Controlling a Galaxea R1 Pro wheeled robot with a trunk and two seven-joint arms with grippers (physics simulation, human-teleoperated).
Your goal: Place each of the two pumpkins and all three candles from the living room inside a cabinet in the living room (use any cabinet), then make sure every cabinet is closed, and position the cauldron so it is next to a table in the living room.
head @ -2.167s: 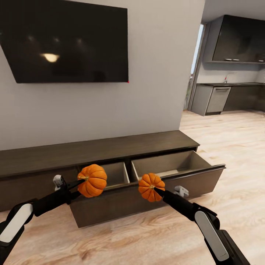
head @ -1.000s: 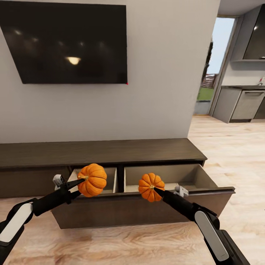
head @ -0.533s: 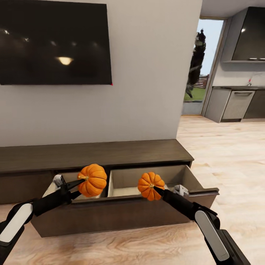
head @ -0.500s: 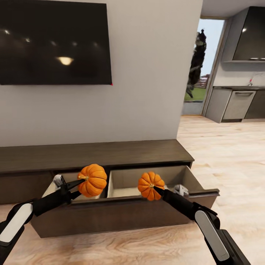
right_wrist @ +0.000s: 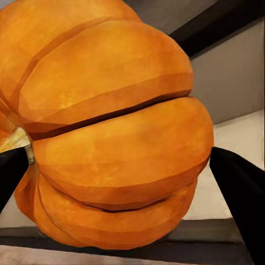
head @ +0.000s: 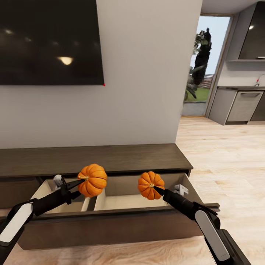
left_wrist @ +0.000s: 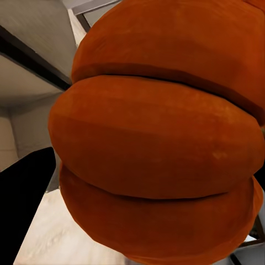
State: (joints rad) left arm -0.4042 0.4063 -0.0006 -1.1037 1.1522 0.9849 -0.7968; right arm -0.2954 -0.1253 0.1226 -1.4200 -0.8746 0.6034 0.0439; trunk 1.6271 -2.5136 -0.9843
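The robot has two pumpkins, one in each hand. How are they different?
The left pumpkin looks a bit bigger than the right pumpkin. The left one hangs over the open drawer's divider; the right one hangs over its right compartment. The left tool holds one, the right tool the other. Both are orange, ribbed and held in the air.

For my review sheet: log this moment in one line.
left gripper: holds larger pumpkin | right gripper: holds smaller pumpkin | cabinet drawer: open, below both

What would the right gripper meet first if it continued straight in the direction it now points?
The right gripper, shut on the smaller pumpkin, points up-left over the open drawer; probably the drawer's rear wall or the cabinet, though depth is unclear.
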